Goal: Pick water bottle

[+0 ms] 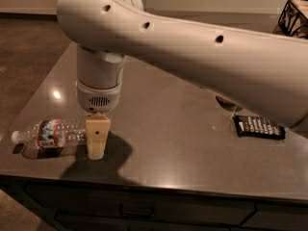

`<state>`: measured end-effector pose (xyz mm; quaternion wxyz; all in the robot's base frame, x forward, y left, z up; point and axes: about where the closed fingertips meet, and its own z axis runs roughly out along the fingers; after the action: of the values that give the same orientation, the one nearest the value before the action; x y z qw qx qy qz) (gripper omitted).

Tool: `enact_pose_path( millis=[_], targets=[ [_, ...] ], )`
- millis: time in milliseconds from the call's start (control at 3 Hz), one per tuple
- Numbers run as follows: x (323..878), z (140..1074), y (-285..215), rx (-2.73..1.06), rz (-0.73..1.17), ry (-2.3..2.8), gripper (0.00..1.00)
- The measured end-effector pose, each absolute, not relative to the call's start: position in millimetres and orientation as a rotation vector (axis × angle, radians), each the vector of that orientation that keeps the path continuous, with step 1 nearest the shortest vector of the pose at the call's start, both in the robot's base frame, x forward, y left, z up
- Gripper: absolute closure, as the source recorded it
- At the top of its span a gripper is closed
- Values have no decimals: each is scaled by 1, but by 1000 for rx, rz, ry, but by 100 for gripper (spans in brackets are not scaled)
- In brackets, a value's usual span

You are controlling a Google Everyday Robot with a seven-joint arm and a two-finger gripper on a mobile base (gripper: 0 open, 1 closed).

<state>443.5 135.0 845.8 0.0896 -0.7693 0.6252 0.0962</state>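
Note:
The water bottle point(50, 134) lies on its side near the front left corner of the dark table point(163, 129). It is clear and ribbed, with its white cap pointing left and a red, white and green-blue label. My gripper point(96, 148) hangs straight down from the big white arm point(192, 47), seen edge-on. Its tip is down at the table surface, right at the bottle's base end, and it covers that end of the bottle.
A black packet point(259, 127) lies on the right of the table. An orange-brown can point(226, 102) is mostly hidden behind the arm. A wire basket point(293, 16) stands at the back right. The table's front edge and a drawer run below.

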Motion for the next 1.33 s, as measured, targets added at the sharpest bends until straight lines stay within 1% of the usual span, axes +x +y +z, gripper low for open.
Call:
enact_pose_path(
  millis=[667,1000,1333],
  targets=[
    [446,852,140,-2299,297,1844,64],
    [452,864,131,-2282,345,1851,88],
    [464,888,116,-2270,383,1828,100]
  ],
)
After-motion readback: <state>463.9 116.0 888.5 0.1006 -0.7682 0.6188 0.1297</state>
